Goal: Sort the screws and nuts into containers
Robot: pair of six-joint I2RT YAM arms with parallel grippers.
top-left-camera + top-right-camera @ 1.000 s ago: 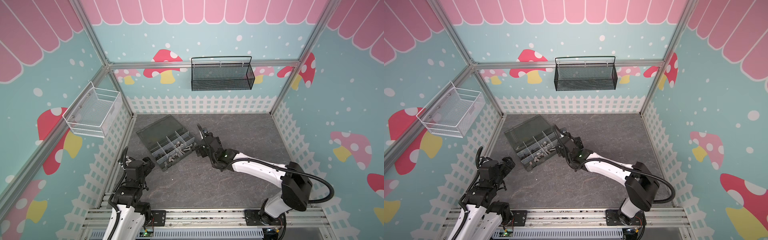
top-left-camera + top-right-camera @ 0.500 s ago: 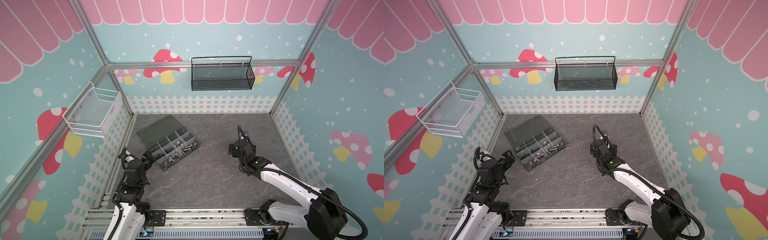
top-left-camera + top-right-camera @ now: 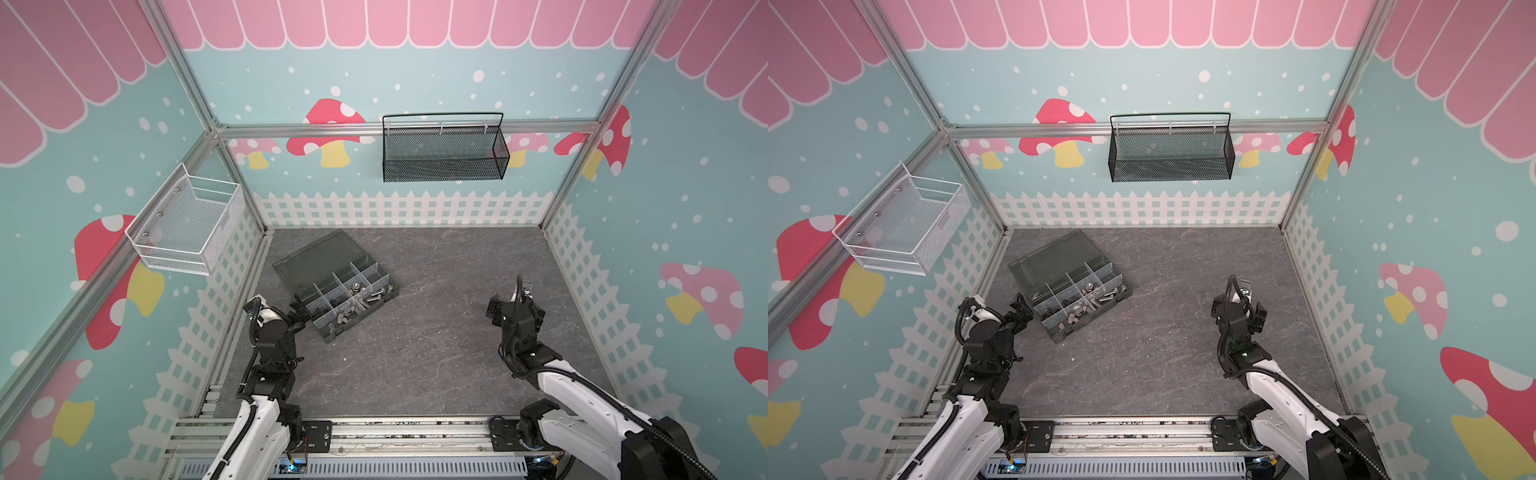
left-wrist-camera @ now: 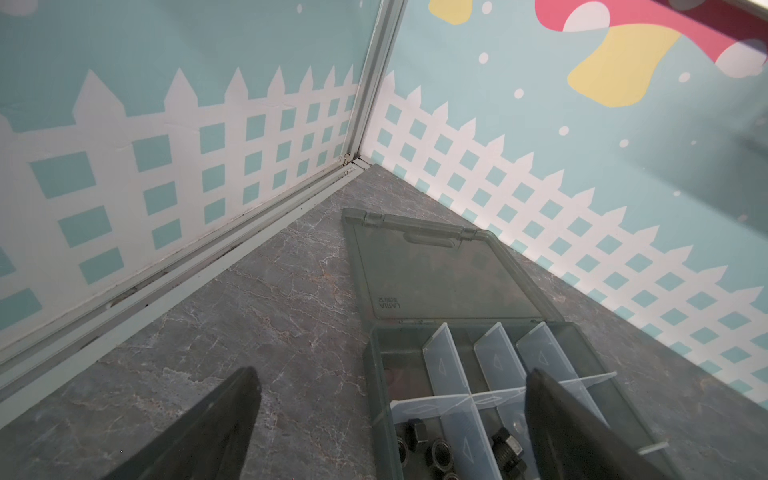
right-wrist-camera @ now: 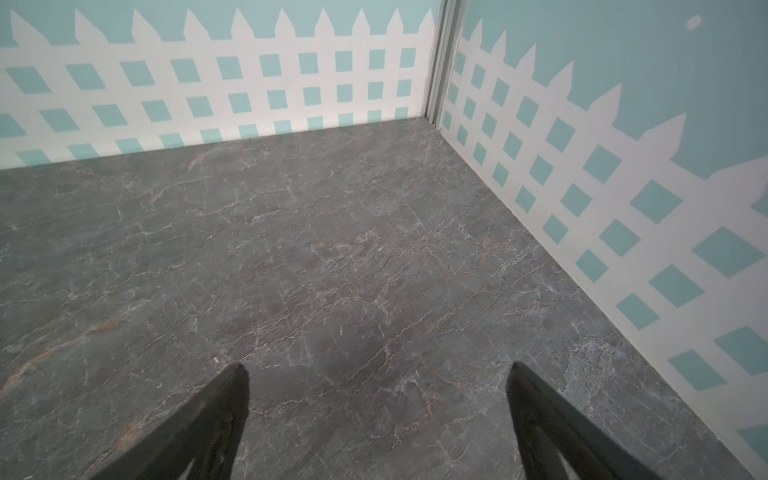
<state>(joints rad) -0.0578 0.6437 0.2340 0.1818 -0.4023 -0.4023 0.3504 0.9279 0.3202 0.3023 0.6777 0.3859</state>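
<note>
The dark grey organizer box [image 3: 376, 277] lies open at the left back of the floor, its lid [image 4: 440, 274] flat behind it. Its containers [image 4: 446, 361] hold black nuts [image 4: 440, 451], a black screw [image 4: 507, 451] and silver screws [image 3: 374, 296]. My left gripper [image 3: 301, 311] [image 4: 392, 374] is open at the box's near left corner, one finger over the compartments and one over the floor. My right gripper [image 3: 515, 307] [image 5: 378, 370] is open and empty over bare floor on the right, far from the box.
A white wire basket [image 3: 187, 224] hangs on the left wall and a black mesh basket [image 3: 444, 153] on the back wall. Fence-print walls close in the grey floor [image 3: 436, 345]. A tiny pale speck [image 3: 344, 360] lies in front of the box.
My right arm has drawn back from the box's right side, across the floor to the right. My left gripper has crept a little closer to the box's corner.
</note>
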